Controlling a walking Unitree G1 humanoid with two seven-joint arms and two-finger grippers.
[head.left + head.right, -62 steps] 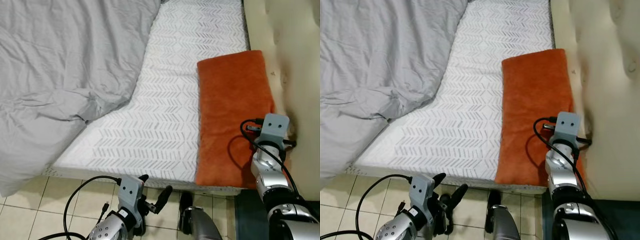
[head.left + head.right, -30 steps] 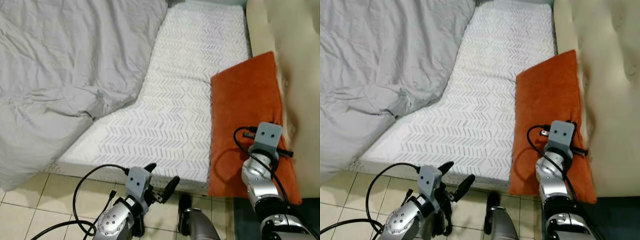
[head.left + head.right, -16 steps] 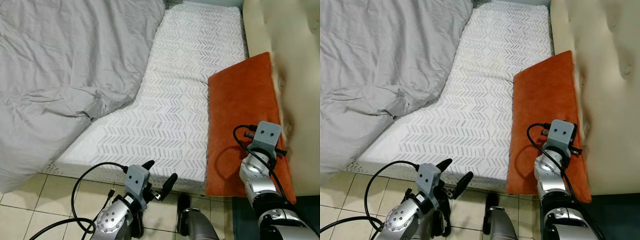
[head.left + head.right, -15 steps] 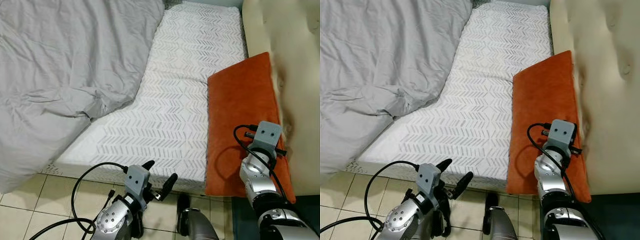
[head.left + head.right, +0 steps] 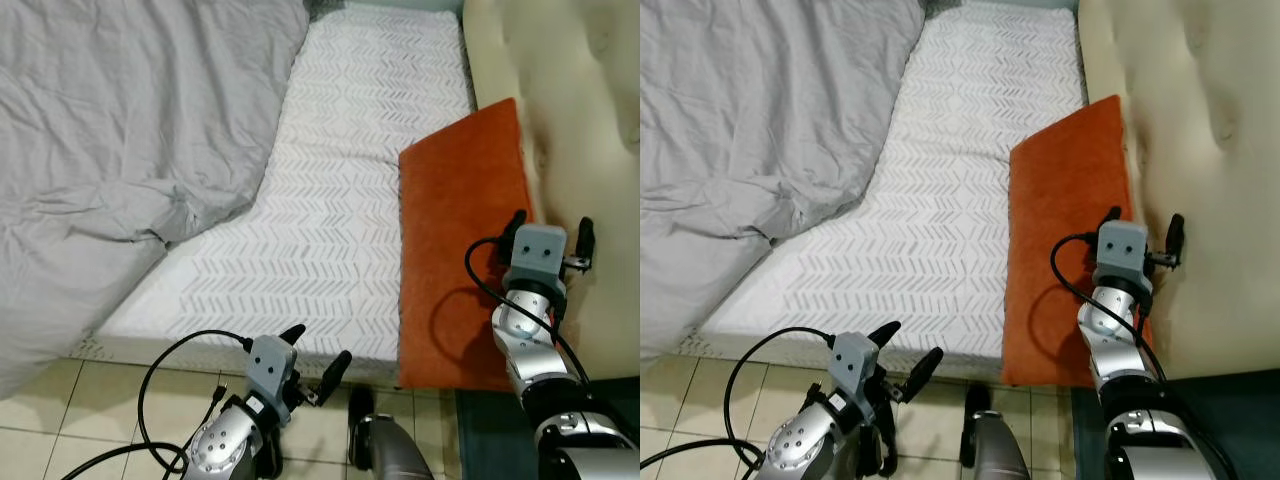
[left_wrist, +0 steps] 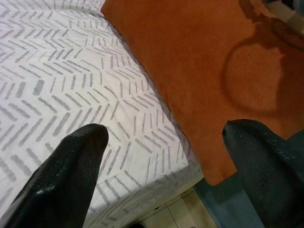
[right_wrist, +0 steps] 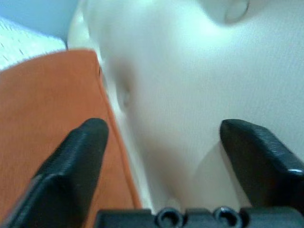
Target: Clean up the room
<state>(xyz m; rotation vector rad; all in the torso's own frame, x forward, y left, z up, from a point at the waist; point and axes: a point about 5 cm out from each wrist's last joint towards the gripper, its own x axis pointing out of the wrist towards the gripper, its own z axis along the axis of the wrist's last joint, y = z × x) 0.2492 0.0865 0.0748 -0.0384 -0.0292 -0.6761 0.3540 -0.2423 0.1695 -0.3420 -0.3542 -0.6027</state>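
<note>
An orange pillow point(image 5: 455, 220) lies along the right side of the bed, its long edge against the cream tufted headboard point(image 5: 570, 90). My right gripper point(image 5: 551, 230) hovers open over the pillow's near right edge. One finger stands over the pillow and the other in front of the headboard. The right wrist view shows the pillow point(image 7: 42, 123) and headboard point(image 7: 190, 80) between the spread fingers point(image 7: 71, 166), nothing held. My left gripper point(image 5: 315, 355) hangs open low by the bed's front edge, looking at the pillow point(image 6: 199, 61) and sheet point(image 6: 57, 85).
A rumpled grey duvet point(image 5: 120, 150) covers the bed's left half and spills over its front edge. The white chevron sheet point(image 5: 340, 210) lies bare in the middle. Beige floor tiles point(image 5: 50, 410) run in front, with a dark teal mat point(image 5: 490, 430) at the right.
My right gripper has risen a little and its two fingers now show spread at the pillow's edge. The whole view has shifted slightly. The left arm is unchanged.
</note>
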